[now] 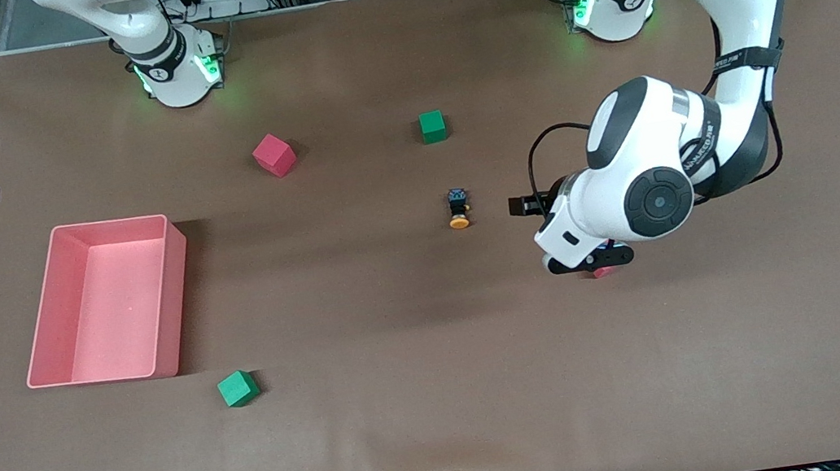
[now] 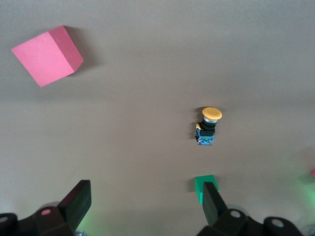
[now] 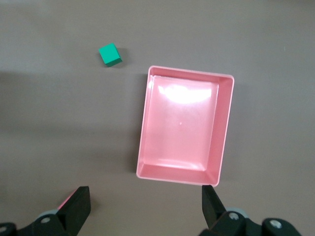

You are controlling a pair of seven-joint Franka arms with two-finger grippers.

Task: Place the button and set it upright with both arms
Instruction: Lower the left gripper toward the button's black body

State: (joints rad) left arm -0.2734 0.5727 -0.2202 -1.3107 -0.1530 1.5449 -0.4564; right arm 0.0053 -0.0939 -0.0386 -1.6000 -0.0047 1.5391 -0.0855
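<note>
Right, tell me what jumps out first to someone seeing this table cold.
The big pink bin toward the right arm's end of the table draws the eye first, and it holds nothing. Next comes the left arm, bent low over the table with its left gripper beside the small orange-capped button, which lies on its side mid-table. Red and green cubes are scattered around, the right gripper hangs open over the bin's edge.

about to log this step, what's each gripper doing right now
left gripper: open, holding nothing, over the table beside the button.
right gripper: open, holding nothing, over the pink tray.
</note>
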